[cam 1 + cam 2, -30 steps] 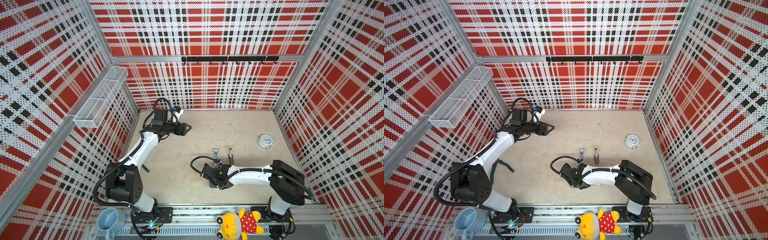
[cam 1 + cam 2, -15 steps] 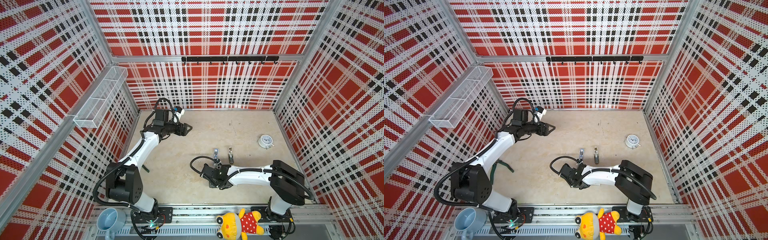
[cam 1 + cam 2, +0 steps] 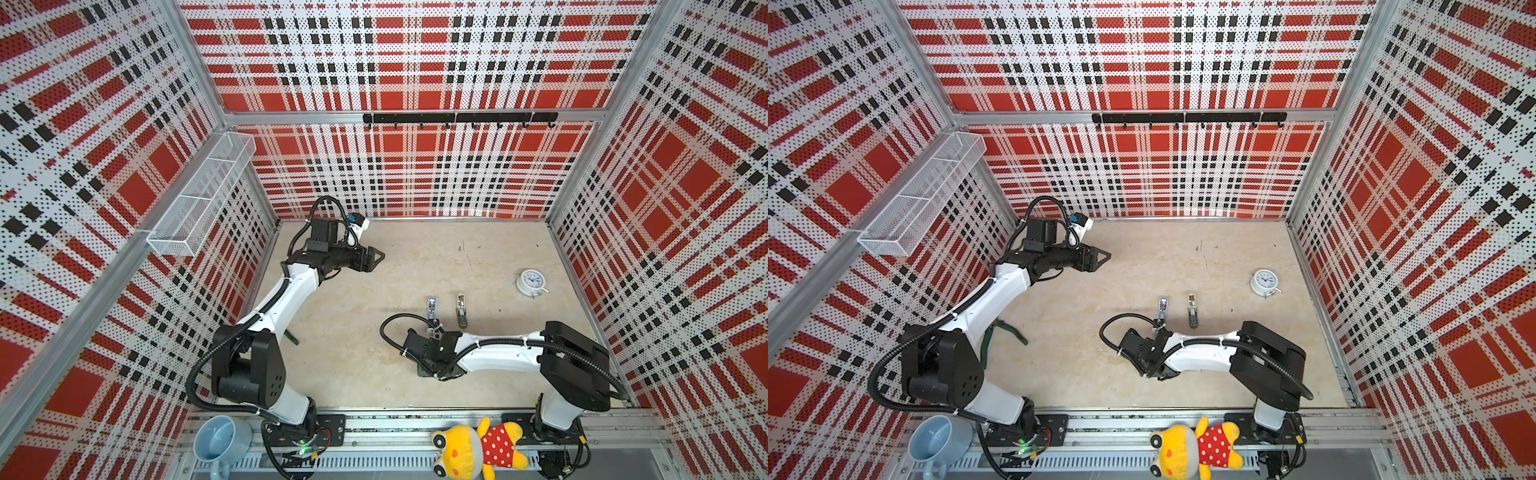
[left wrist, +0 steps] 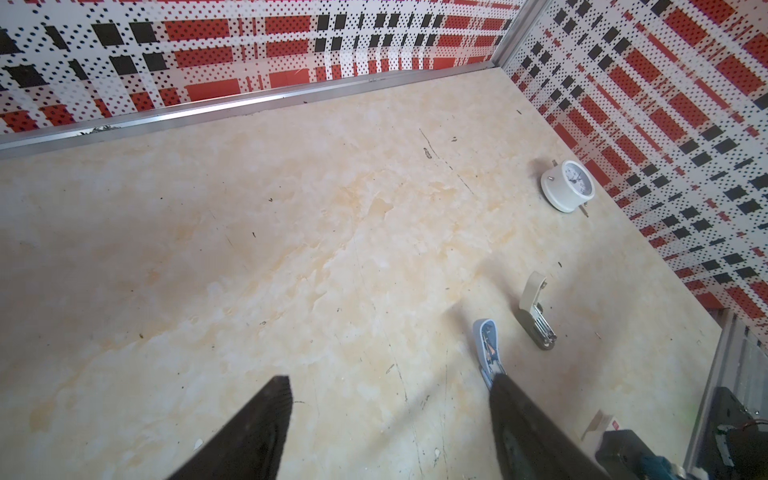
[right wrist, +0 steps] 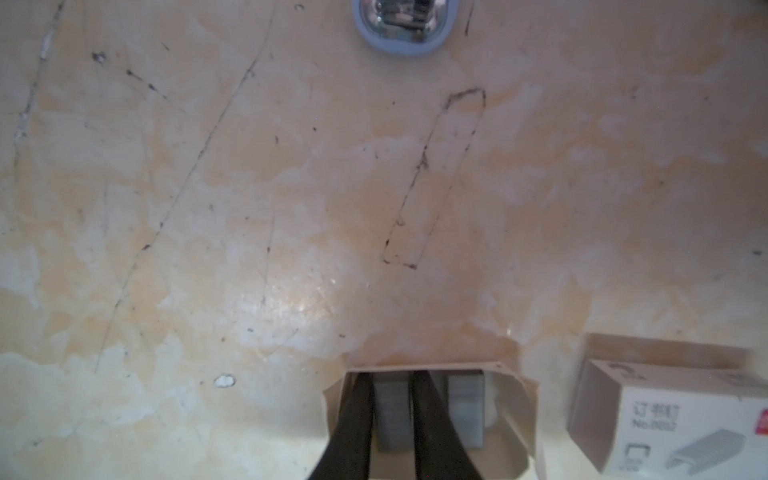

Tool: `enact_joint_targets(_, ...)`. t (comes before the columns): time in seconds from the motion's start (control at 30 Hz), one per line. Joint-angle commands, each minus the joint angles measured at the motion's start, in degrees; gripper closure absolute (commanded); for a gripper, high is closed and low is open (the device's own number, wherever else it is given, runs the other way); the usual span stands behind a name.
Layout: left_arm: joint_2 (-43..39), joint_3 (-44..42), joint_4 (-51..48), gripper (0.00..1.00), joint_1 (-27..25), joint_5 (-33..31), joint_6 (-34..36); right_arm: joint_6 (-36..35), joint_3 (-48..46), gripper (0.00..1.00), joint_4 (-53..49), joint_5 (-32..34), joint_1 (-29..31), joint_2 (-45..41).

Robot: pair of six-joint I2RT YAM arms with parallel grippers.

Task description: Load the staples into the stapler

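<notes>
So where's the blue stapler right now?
In a top view the blue stapler lies on the table, right of centre, with the beige stapler close on its right.

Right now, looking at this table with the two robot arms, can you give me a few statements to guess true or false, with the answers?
1. The right gripper is part open around a block of staples inside the white card tray. True.
2. The left gripper holds the blue stapler. False: it is open and empty, well apart from the stapler.
3. The blue stapler lies beside a beige stapler on the table. True.
4. The clock hangs on the back wall. False: it sits on the table near the right wall.
</notes>
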Motion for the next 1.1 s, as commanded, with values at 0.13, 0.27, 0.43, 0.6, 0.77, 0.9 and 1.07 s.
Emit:
enact_joint_targets(0.13,-1.89,-0.55,-0.81,0.23,-0.32,-0.24,0.35,1.17,-0.94,0.81,-0.22,0.09,0.89,0.97)
enact_joint_targets(0.27,-1.92,-0.64,-0.74,0.23,-0.39,-0.08,0.39,0.78,0.12,0.84,-1.27,0.77,1.07,1.6)
enact_joint_targets(0.43,-2.42,-0.73,-0.77,0.23,-0.33,-0.21,0.42,0.5,0.74,0.87,-1.75,1.43,1.16,1.87)
enact_joint_targets(0.6,-2.52,-0.81,-0.63,0.23,-0.37,-0.23,0.48,0.11,1.28,0.9,-2.78,2.84,1.25,0.72)
enact_joint_targets(0.77,-2.7,-0.9,-0.56,0.23,-0.29,0.06,0.44,-0.51,2.21,0.9,-3.98,4.01,1.25,-0.7)
enact_joint_targets(0.9,-2.87,-0.94,-0.32,0.23,-0.34,0.1,0.48,-1.0,2.57,0.93,-3.69,4.52,1.25,-1.9)
enact_joint_targets(1.07,-2.97,-1.16,-0.17,0.23,-0.36,0.26,0.39,-1.5,3.31,0.95,-4.54,5.39,1.25,-2.55)
